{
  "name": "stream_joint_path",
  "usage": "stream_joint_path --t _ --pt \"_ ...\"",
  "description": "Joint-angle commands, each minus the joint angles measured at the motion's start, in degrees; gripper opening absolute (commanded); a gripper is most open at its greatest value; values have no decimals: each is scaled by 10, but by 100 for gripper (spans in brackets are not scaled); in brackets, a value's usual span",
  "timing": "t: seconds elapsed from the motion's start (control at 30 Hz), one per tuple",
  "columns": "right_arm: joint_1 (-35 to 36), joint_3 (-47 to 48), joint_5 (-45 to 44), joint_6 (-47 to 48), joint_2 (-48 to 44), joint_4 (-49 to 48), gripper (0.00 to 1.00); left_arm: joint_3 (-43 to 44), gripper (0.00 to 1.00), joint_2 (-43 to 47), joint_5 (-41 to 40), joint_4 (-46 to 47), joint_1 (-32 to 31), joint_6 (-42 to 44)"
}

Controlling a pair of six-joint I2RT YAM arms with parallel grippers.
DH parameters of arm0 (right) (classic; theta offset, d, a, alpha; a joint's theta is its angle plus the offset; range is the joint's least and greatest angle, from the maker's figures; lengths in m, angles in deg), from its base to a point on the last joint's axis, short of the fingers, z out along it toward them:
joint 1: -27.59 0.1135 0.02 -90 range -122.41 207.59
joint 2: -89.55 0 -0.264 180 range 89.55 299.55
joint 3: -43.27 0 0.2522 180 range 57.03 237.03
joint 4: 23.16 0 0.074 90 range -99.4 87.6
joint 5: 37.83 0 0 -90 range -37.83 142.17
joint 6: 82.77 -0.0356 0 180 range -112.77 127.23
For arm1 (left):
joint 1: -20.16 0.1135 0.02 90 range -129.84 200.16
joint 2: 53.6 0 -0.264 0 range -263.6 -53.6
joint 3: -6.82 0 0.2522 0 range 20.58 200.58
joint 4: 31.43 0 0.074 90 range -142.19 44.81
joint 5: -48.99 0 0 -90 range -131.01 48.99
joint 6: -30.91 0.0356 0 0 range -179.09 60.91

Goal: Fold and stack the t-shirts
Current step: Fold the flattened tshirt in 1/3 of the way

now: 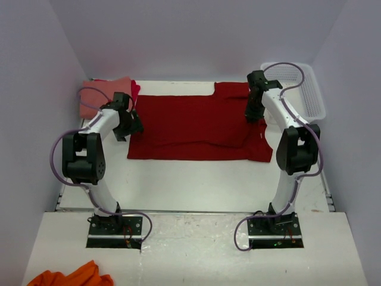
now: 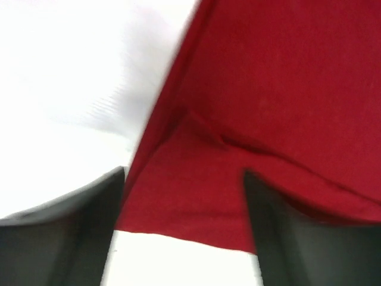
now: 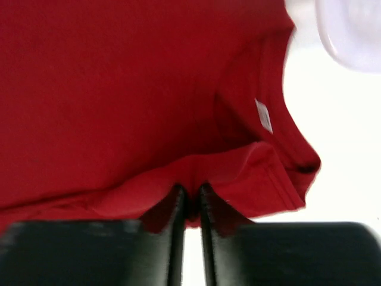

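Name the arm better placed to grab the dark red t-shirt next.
Probably left: the left fingers stand open astride the edge of the dark red t-shirt; the right fingers are nearly shut by its collar.

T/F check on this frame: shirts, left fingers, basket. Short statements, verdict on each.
1. The dark red t-shirt lies spread on the table. True.
2. The left gripper has its fingers shut. False: they stand apart over the shirt's edge.
3. The salmon-pink t-shirt is in the white basket. False: it sits at the far left corner, and the basket is far right.
4. A white neck label shows inside the dark red shirt's collar. True.
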Motion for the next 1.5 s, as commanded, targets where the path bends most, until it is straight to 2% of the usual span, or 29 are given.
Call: stream_joint_path --t 0.0,0.03,0.07,0.1,0.13,0.17,0.27,0.37,0.4,0.43,0.47,0.5,0.53,0.57,0.6,0.63,0.67,0.7,0.73,0.83,1.0,1.13,1.47 --pt "-4 106 -21 39 58 -27 19 52 86 39 -91 40 -1 9" --pt "-5 150 -28 46 82 3 35 64 91 44 -118 39 -3 14" --pt "-6 229 -28 55 118 13 44 87 94 47 -126 40 -4 18" --pt "-5 266 -26 62 133 24 56 97 95 54 -130 39 -6 21" --pt "-5 303 -26 68 143 33 83 102 95 79 -148 42 -16 25" --pt "-4 337 -22 79 142 29 93 103 95 94 -160 47 -25 30" --pt "-4 313 -13 103 82 -14 99 101 95 144 -194 57 -71 58" --pt "-3 235 14 80 22 -8 99 72 91 179 -146 50 -100 65" --pt "-2 200 23 58 -28 -5 99 59 88 189 -94 48 -105 64" --pt "0 108 50 50 -55 -10 99 28 84 194 -63 47 -107 65" --pt "3 51 65 45 -84 -24 97 12 69 197 -36 53 -109 64" --pt "6 -2 73 43 -144 -67 93 -7 47 204 9 61 -113 65" --pt "8 -97 75 41 -170 -88 87 -44 27 206 23 72 -115 65" --pt "9 -138 82 39 -194 -105 63 -59 0 205 49 88 -115 66" --pt "8 -171 93 39 -228 -138 54 -69 0 198 77 90 -116 65" --pt "9 -222 102 37 -236 -149 53 -79 0 190 82 90 -119 65" --pt "9 -236 124 37 -238 -152 58 -80 0 183 86 85 -122 66" --pt "9 -252 144 35 -231 -152 77 -82 0 174 89 83 -126 64" --pt "10 -257 163 33 -225 -154 80 -87 0 172 89 83 -128 62" --pt "15 -269 174 18 -207 -173 79 -94 0 182 99 90 -135 56" --pt "16 -237 190 10 -145 -171 75 -91 0 211 109 87 -136 59" --pt "16 -218 191 7 -102 -176 60 -80 0 232 123 83 -136 58" --pt "15 -206 179 1 -36 -185 56 -16 0 258 131 39 -136 69"
